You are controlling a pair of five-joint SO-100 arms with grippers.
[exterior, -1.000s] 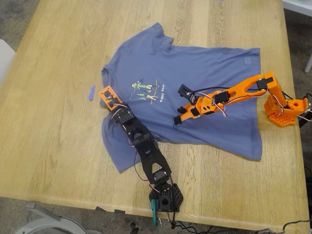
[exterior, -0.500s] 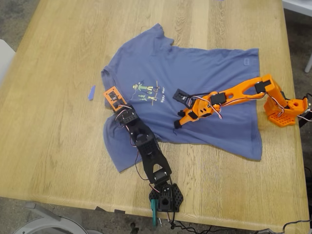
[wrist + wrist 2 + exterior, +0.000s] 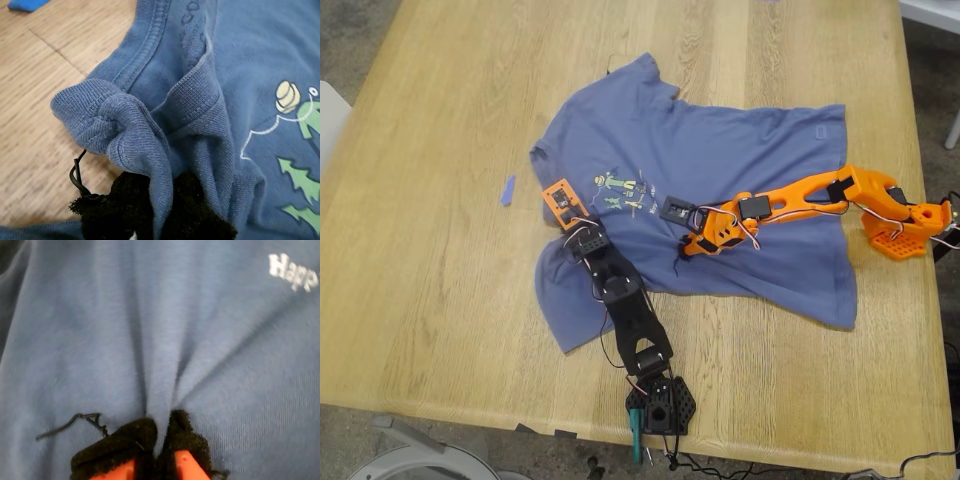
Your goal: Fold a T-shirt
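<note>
1. One T-shirt point(image 3: 720, 160), slate-blue, lies spread on the wooden table point(image 3: 440, 250), with its printed figure point(image 3: 620, 190) facing up near the collar.
2. Two arms reach over it: a black one from the near edge in the exterior view and an orange one from that view's right.
3. My first gripper point(image 3: 160, 220) has its black pads clamped on the ribbed collar point(image 3: 125, 130).
4. My second gripper point(image 3: 161, 442) is pinched shut on a fold of chest cloth.
5. One blue tape scrap point(image 3: 507, 190) sits beside the shirt, toward the exterior view's left.
</note>
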